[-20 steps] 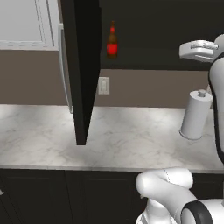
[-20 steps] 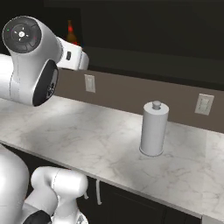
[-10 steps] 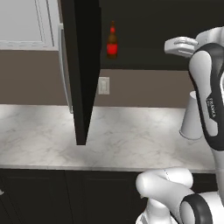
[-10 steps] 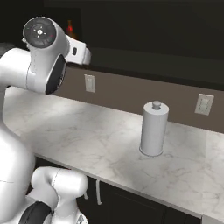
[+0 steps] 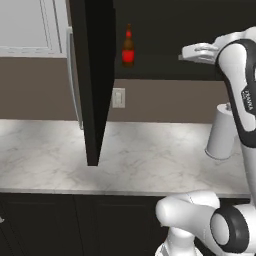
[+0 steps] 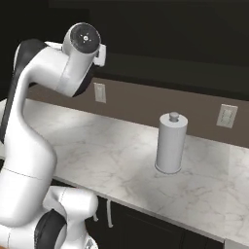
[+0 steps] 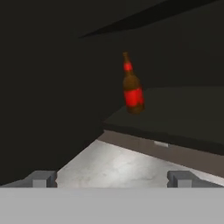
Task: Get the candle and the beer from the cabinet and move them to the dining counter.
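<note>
The beer [image 5: 128, 48], a small brown bottle with a red label and red neck, stands upright on the shelf inside the open black cabinet [image 5: 165, 25]. In the hand view the beer [image 7: 132, 89] sits ahead and above centre, tilted by the camera's roll. My gripper [image 5: 192, 51] hovers at shelf height to the right of the bottle, well apart from it. In the hand view my gripper [image 7: 111, 178] is open, its fingertips [image 7: 41, 178] wide apart with nothing between them. The candle and the dining counter are out of view.
The open cabinet door [image 5: 94, 80] with a silver bar handle [image 5: 74, 80] juts out over the marble worktop [image 5: 140, 160], left of the bottle. A white paper towel roll [image 6: 170, 143] stands on the worktop to the right. A wall outlet [image 5: 118, 98] sits below the cabinet.
The arm has swung left toward the open cabinet, bringing the hand closer to the beer at shelf height. The jaws stayed open. The bottle has not moved.
</note>
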Robot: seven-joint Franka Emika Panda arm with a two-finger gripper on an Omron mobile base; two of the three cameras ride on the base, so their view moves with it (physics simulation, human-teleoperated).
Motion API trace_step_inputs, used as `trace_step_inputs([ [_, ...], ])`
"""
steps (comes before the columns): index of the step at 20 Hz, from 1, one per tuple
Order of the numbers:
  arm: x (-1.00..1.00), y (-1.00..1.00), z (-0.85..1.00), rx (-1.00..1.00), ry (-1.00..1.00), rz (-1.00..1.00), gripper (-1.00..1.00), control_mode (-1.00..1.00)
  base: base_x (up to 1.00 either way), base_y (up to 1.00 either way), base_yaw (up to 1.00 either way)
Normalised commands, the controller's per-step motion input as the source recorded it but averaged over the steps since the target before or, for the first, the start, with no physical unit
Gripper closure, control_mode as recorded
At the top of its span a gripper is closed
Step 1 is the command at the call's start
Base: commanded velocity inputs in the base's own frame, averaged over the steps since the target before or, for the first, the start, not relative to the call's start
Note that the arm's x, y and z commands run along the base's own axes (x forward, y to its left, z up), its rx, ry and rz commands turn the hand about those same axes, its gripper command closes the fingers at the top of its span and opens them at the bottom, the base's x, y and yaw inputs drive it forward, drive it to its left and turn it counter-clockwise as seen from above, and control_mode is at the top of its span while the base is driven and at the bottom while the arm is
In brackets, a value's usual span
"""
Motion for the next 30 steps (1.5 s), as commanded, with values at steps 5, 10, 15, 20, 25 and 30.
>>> trace_step_inputs([
  [5, 0.44, 0.07, 0.0, 0.0, 0.0, 0.18, -1.0, -1.0, 0.0, 0.0, 0.0],
  [10, 0.41, 0.17, -0.01, 0.0, 0.0, 0.06, -1.0, -1.0, 0.0, 0.0, 0.0],
  [15, 0.35, 0.29, -0.17, -0.02, 0.0, 0.0, -1.0, -1.0, 0.0, 0.0, 0.0],
  [20, 0.34, 0.23, -0.18, -0.01, 0.0, 0.0, -1.0, -1.0, 0.0, 0.0, 0.0],
  [25, 0.4, 0.1, -0.11, 0.0, 0.0, 0.0, -1.0, -1.0, 0.0, 0.0, 0.0],
  [30, 0.44, 0.03, 0.0, 0.0, 0.0, 0.01, -1.0, -1.0, 0.0, 0.0, 0.0],
])
